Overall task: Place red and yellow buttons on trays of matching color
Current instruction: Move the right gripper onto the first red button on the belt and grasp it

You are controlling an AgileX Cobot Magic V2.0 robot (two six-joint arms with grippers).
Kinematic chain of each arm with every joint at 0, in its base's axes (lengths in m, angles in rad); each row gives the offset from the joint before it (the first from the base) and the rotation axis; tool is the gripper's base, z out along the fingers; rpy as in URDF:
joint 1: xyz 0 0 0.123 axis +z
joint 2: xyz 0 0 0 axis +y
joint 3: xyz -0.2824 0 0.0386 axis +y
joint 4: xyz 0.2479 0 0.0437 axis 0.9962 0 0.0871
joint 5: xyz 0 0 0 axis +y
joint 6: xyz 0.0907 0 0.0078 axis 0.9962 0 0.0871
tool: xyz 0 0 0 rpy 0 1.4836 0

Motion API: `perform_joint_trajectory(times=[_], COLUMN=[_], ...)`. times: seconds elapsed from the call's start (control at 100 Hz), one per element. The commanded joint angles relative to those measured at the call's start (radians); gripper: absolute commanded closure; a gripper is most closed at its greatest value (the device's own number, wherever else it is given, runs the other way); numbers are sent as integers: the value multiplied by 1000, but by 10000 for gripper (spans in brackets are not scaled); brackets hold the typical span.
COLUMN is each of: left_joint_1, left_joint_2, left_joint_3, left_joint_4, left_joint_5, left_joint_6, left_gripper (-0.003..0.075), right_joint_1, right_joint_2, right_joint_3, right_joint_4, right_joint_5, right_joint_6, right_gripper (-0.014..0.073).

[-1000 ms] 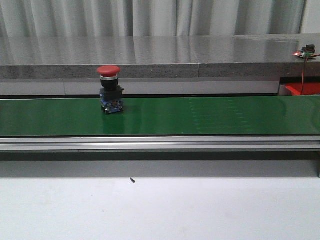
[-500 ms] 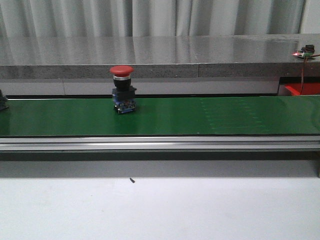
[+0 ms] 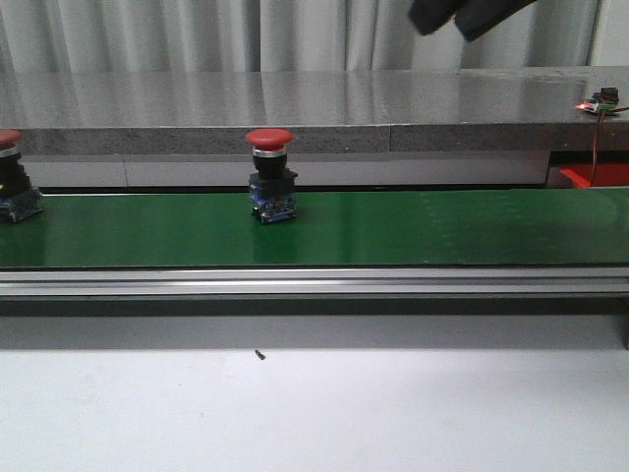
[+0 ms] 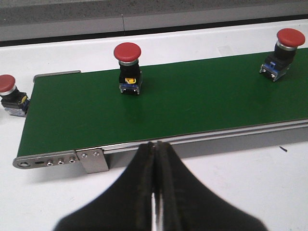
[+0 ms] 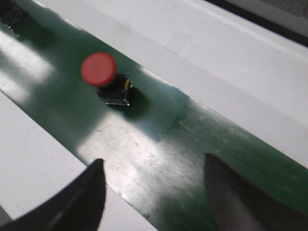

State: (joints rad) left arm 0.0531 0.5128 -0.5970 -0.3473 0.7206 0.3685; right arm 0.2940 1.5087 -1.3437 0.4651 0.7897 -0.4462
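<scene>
Green belt (image 3: 393, 228) runs across the table, and a red button (image 3: 270, 175) stands up straight on it, a little left of the middle. The right gripper (image 5: 153, 192) hangs high over the belt with its fingers spread wide apart. The button sits ahead of those fingers and off to one side, not between them. The left gripper (image 4: 155, 159) is squeezed shut and waits on the near side of the belt. Farther left, another red button (image 3: 12, 177) rides in. The right arm looks best placed.
</scene>
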Motion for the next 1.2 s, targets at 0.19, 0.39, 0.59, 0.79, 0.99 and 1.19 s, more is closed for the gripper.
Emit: perform_joint_trajectory(times=[0.19, 0.39, 0.59, 0.79, 0.99, 1.19], left_joint_1=[-7, -7, -7, -7, -7, -7], left_joint_2=[2, 2, 2, 2, 2, 2], left_joint_3=[-23, -23, -23, -23, -23, -23], left_joint_4=[-22, -22, -22, -22, -22, -22], left_joint_5=[-61, -61, -61, -61, -61, -61], left_joint_6=[2, 2, 2, 2, 2, 2], left_gripper=[740, 740, 740, 740, 740, 740], right_joint_1=[105, 182, 218, 218, 216, 216], right_joint_2=[146, 238, 305, 357, 401, 403], right_joint_3=[-210, -290, -342, -350, -351, -351], right_joint_4=[-5, -171, -245, -244, -245, -249], right_joint_5=[78, 81, 43, -32, -72, -69], right_joint_6=[103, 298, 355, 355, 355, 355], right_gripper=[-2, -2, -2, -2, 68, 446])
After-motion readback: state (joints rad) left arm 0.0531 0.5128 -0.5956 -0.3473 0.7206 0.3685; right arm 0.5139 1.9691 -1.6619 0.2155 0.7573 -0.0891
